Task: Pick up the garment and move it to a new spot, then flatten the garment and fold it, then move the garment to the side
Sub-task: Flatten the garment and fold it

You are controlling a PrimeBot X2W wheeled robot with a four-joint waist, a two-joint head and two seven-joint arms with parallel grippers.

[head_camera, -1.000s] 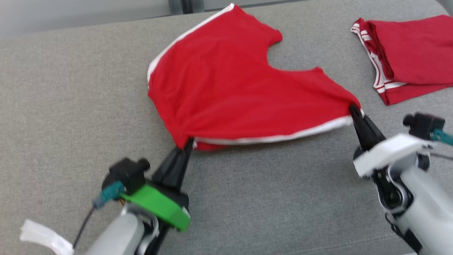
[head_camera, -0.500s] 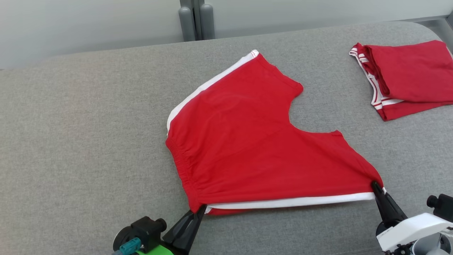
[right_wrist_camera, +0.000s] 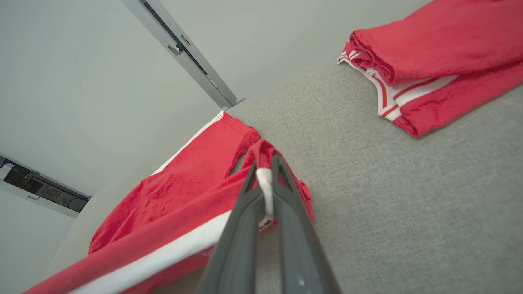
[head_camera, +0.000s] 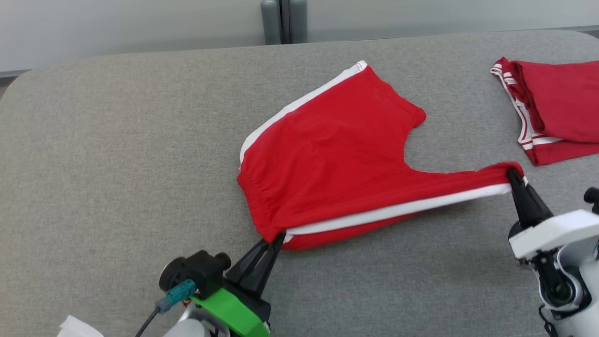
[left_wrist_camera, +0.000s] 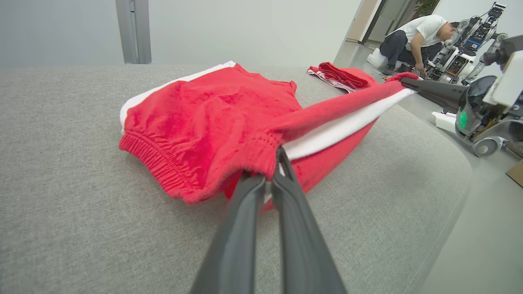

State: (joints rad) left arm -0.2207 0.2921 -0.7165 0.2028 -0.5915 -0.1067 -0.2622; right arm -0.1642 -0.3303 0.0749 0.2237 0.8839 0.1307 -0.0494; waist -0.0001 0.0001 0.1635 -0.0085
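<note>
Left gripper (head_camera: pixel 277 238) pinched tight on waistband corner of red shorts (head_camera: pixel 337 154); right gripper (head_camera: pixel 513 175) clamped on near leg hem. Garment mid grey cushion (head_camera: pixel 117 164), near edge raised, taut. Likely folding: carry both corners far together, level, tension even.

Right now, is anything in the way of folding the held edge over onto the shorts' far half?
Nothing visible. The left gripper and right gripper pinch the red shorts; their far half lies bare on the grey cushion. The folded red garment lies apart, to the right.
</note>
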